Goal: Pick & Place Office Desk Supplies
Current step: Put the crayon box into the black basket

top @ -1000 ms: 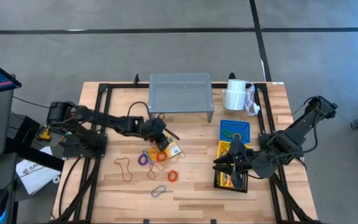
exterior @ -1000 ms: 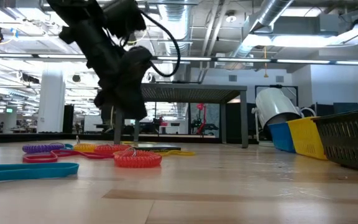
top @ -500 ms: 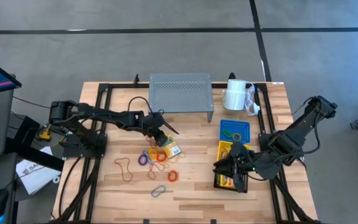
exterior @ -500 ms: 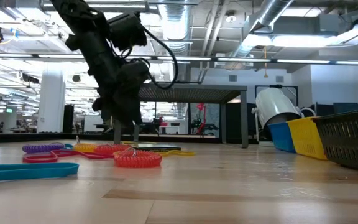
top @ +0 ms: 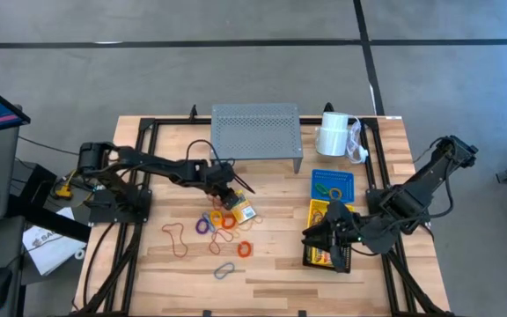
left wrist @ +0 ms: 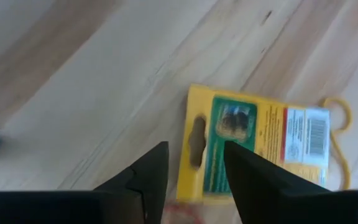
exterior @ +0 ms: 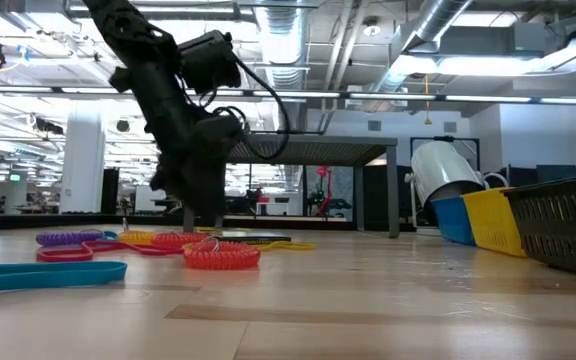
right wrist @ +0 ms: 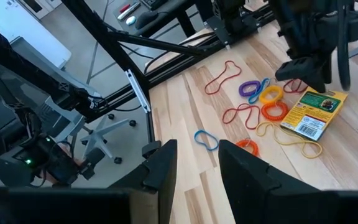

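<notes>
A yellow-green crayon box (top: pixel 243 211) lies flat on the table, also seen in the left wrist view (left wrist: pixel 260 149). My left gripper (top: pixel 227 187) hangs open just above the box's hang-tab end (left wrist: pixel 197 140), and its fingertips stand on either side of that end. Purple, orange and red loops (top: pixel 221 222) lie scattered beside the box, with a grey loop (top: pixel 225 269) nearer the near edge. My right gripper (top: pixel 313 233) waits open by the black basket (top: pixel 334 254). The yellow basket (top: pixel 317 211) and the blue basket (top: pixel 333 185) stand behind it.
A grey perforated shelf (top: pixel 255 132) stands at the far edge, with a white container to its right. A big red loop (top: pixel 179 238) lies left of the pile. Bare wood shows along the near edge (top: pixel 271 286). The blue basket holds a few loops.
My left gripper has shifted a little toward the table's right and dropped slightly toward the crayon box, its arm reaching farther out. The box and the loops have stayed in place. My right arm has kept still.
</notes>
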{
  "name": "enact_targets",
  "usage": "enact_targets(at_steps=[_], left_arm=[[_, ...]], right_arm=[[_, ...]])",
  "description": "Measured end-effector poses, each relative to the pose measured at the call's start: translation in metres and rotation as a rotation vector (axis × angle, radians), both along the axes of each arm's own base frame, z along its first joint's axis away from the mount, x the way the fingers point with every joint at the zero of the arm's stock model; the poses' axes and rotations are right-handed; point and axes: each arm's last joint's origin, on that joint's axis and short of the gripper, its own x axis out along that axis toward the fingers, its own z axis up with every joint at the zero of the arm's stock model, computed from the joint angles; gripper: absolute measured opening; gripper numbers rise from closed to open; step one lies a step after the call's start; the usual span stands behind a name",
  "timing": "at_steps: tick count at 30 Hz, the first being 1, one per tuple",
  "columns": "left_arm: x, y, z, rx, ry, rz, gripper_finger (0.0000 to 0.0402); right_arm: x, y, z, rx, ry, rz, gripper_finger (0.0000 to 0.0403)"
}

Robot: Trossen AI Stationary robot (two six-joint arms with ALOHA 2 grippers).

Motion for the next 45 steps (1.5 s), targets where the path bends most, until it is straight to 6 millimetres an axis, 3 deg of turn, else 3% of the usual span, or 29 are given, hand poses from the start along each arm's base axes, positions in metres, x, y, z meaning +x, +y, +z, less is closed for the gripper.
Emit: enact_targets(at_steps=[8, 23, 27, 34, 45], left_arm=[[0.003, 0.000, -0.014, -0.008, 0.037, -0.002, 0.0145], [0.003, 0.001, -0.014, -0.017, 0.031, -0.021, 0.0122], [0.003, 0.001, -0.015, -0.027, 0.032, -0.027, 0.0097], [0.004, 0.001, -0.014, -0.027, 0.027, -0.058, 0.0010], [0.000, -0.002, -0.006, -0.100, 0.004, -0.101, 0.0001]], right_arm=[[0.001, 0.001, 0.002, 0.019, -0.016, 0.006, 0.0116], [0.001, 0.001, 0.002, 0.022, -0.020, 0.007, 0.0116], [0.001, 0.001, 0.003, 0.027, -0.024, 0.007, 0.0116], [0.001, 0.002, 0.003, 0.032, -0.028, 0.010, 0.0116], [0.003, 0.000, 0.003, 0.030, -0.028, 0.002, 0.0116]])
